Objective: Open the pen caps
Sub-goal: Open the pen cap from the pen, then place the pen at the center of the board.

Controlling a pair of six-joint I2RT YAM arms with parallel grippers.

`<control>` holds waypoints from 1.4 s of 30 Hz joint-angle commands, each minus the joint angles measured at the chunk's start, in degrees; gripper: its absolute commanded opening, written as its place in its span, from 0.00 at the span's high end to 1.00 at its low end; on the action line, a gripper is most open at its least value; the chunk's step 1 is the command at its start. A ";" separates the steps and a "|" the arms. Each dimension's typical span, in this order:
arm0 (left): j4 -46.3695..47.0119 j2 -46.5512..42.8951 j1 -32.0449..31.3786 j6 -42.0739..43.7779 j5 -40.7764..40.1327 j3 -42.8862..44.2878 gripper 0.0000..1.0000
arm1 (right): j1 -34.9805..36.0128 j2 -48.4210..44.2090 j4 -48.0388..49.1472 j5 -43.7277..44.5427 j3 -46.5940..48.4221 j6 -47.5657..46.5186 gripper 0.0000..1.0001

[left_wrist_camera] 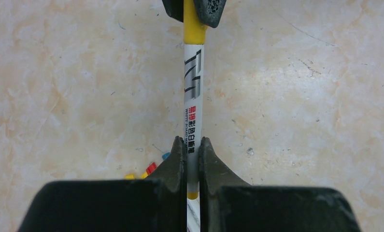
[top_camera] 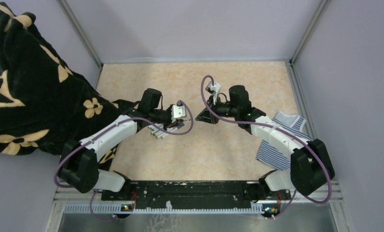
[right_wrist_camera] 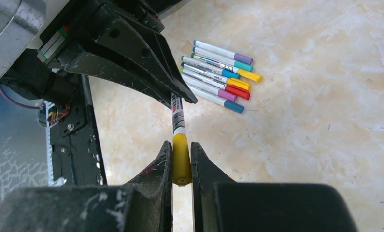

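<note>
A thin white-barrelled marker pen is pinched near its rear end by the left gripper, its black fingers pressed against the barrel. The short yellow plastic cap, seated on the pen, is clamped by the right gripper. The pen is held above the marbled beige table, where a row of capped markers is laid nearby.

Lab robot cell, plain walls, aluminium frame

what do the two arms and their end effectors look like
The left arm and right arm have white links and bulky black joints, with a purple cable looping along each. The left end effector and right end effector have black, scuffed, wedge-shaped fingers tapering to narrow tips.
</note>
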 commanded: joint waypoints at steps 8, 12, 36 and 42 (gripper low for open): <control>-11.70 2.04 1.15 2.44 -0.71 1.83 1.00 | -4.79 -6.49 1.42 -0.96 2.47 -4.29 1.00; -5.31 0.44 1.15 -1.70 -6.77 0.50 1.00 | -5.75 -6.34 1.79 -1.25 2.49 -3.02 1.00; 3.88 1.94 2.20 -9.35 -20.51 -0.40 1.00 | -7.00 -6.52 3.87 5.61 1.92 1.42 1.00; 5.02 7.05 4.15 -14.10 -25.44 2.46 1.00 | -7.17 -6.72 4.58 6.84 1.21 1.58 1.00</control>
